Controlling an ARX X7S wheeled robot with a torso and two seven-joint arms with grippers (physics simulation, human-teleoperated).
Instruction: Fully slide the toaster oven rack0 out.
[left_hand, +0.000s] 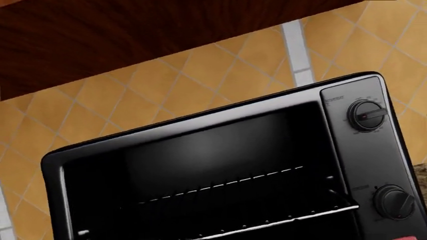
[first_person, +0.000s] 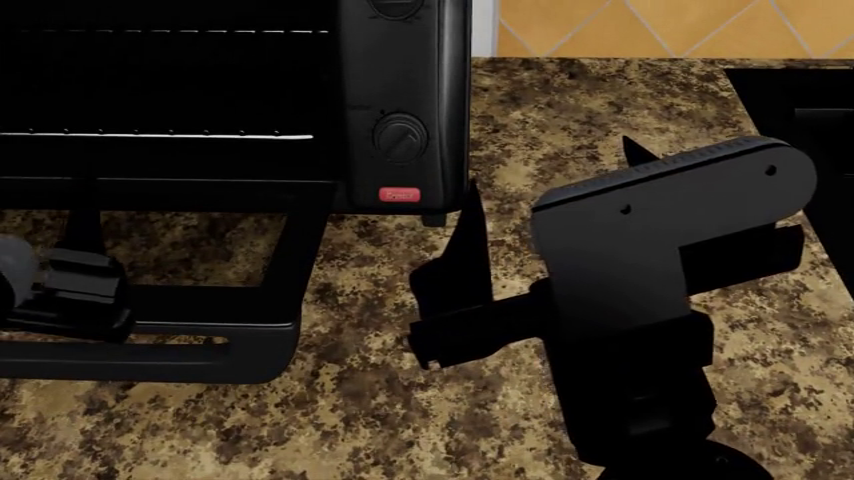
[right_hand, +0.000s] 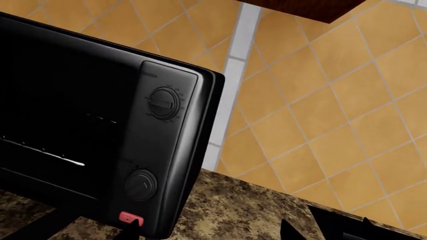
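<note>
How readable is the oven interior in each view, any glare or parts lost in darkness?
Left wrist view: a soft grey sheen on the toaster oven back wall, and the rack0 front bar catches light. Head view: the cavity is near black, only the bar reads as a bright line. Right wrist view: the interior is dark, with one short highlight.

The toaster oven (right_hand: 100, 125) stands on a speckled counter (right_hand: 233, 210) before a tiled wall (right_hand: 320, 100).

Rack0 (left_hand: 280, 219) inside open black toaster oven (left_hand: 363, 165).
</note>
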